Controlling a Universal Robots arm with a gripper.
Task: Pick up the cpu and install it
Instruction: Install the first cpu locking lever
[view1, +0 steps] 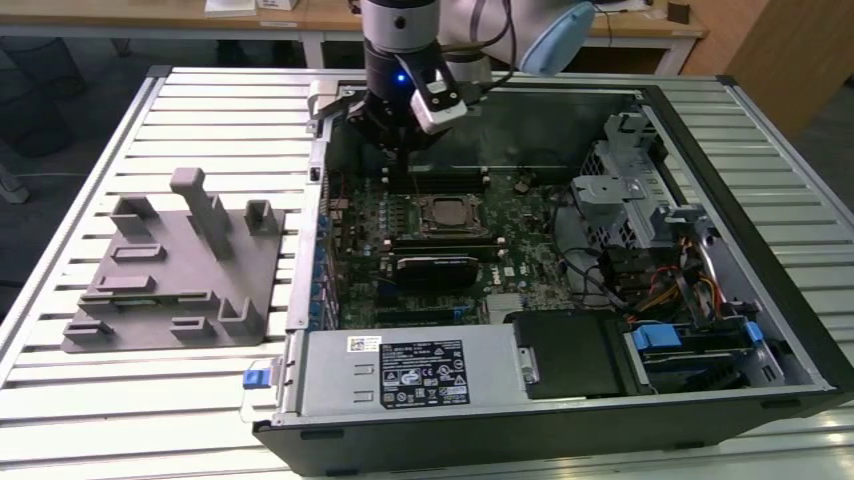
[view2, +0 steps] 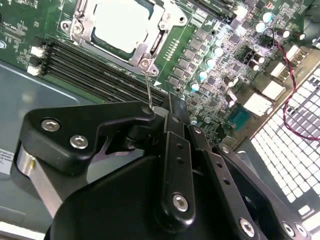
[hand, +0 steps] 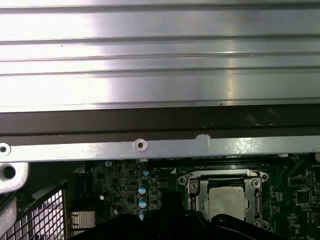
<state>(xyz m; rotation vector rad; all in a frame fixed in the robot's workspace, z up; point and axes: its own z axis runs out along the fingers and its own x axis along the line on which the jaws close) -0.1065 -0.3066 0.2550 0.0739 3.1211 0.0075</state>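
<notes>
The cpu (view2: 121, 26) lies flat in the motherboard socket, its silvery-white top framed by the metal load plate (view2: 150, 50). It is also in the first wrist view as the cpu (hand: 227, 201) and in the exterior view as the cpu (view1: 447, 212). My gripper (view2: 167, 107) hangs shut just beyond the socket's corner, above the RAM slots (view2: 95, 70). In the exterior view the gripper (view1: 400, 158) sits a little behind the socket. A thin socket lever (view2: 148, 87) stands up and reaches my fingertips. It is not pinched.
The open computer case (view1: 694, 110) lies on a slatted metal table (view1: 214, 110). A grey plastic fixture (view1: 180, 265) with upright blocks stands at the exterior view's left. A power supply (view1: 414, 370), drive cage (view1: 641, 190) and cables (view1: 667, 290) crowd the case's other sides.
</notes>
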